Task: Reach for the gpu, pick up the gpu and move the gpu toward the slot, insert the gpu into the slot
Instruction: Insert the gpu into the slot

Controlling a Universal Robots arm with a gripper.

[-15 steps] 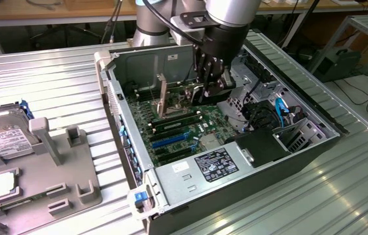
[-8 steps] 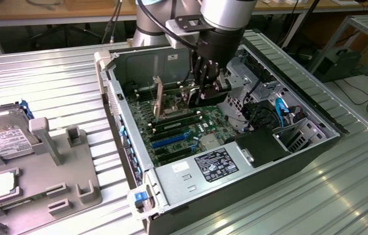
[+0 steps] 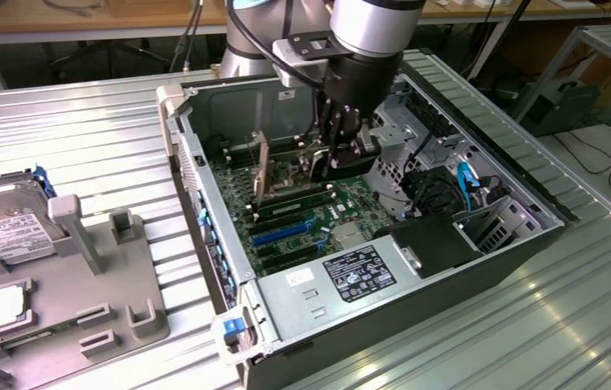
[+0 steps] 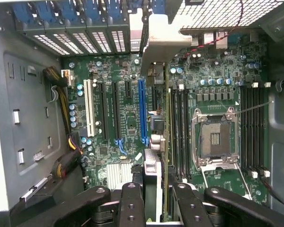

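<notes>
1. The gripper [image 3: 333,162] is inside the open computer case [image 3: 392,333]. Its fingers [image 4: 132,205] are partly closed and clamp the gpu [image 4: 166,142], which hangs edge-down above the motherboard [image 4: 128,118].
2. The step in hand, I judge, is bringing the gpu over the slot [image 4: 142,111]. In the wrist view the card edge runs parallel to this blue strip, but just beside it.
3. To do it well, I think: shift sideways only, keep the card upright, and do not press before edge and groove agree.
4. The gpu looks like a thin dark green board, with a silver bracket [image 4: 158,42] at the end near the case's rear openings.
</notes>
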